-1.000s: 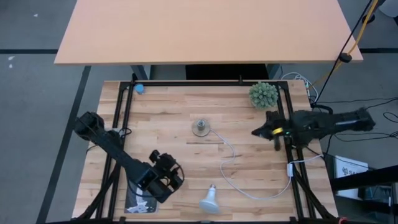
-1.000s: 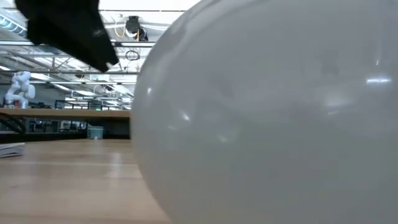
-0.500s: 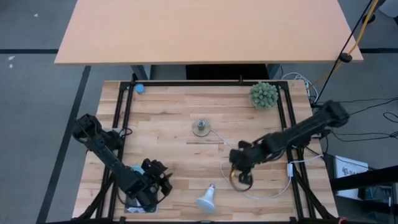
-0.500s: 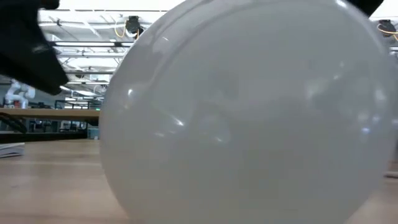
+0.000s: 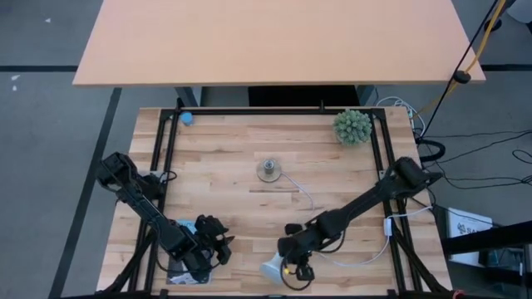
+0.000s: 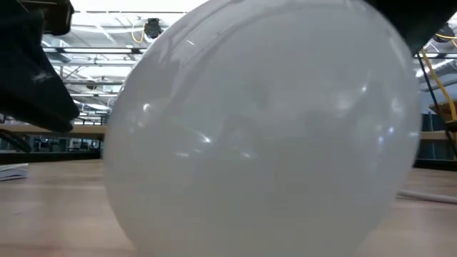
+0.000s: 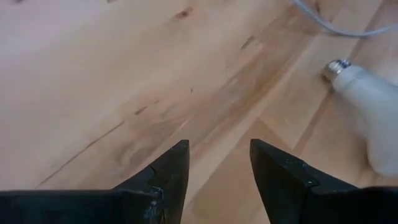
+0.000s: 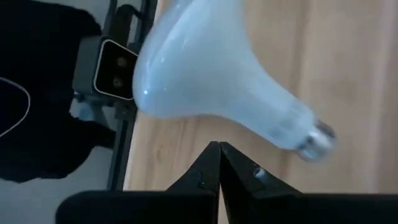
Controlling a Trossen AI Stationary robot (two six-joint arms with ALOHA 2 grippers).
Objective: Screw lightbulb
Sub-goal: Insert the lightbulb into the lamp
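The lightbulb lies on its side at the near edge of the wooden surface, its frosted globe filling the low view. The right gripper hovers just beside the bulb's silvery base, jaws pressed fully together, holding nothing. The left gripper, jaws partly apart and empty, waits nearby to the bulb's left.

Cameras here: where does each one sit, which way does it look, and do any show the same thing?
High view: above, straight down; both arms, left gripper, right gripper, table.
Low view: table height; lightbulb fills it.
Left wrist view: past open fingers onto wood.
Right wrist view: past shut fingers at the bulb.
All four share the lightbulb.
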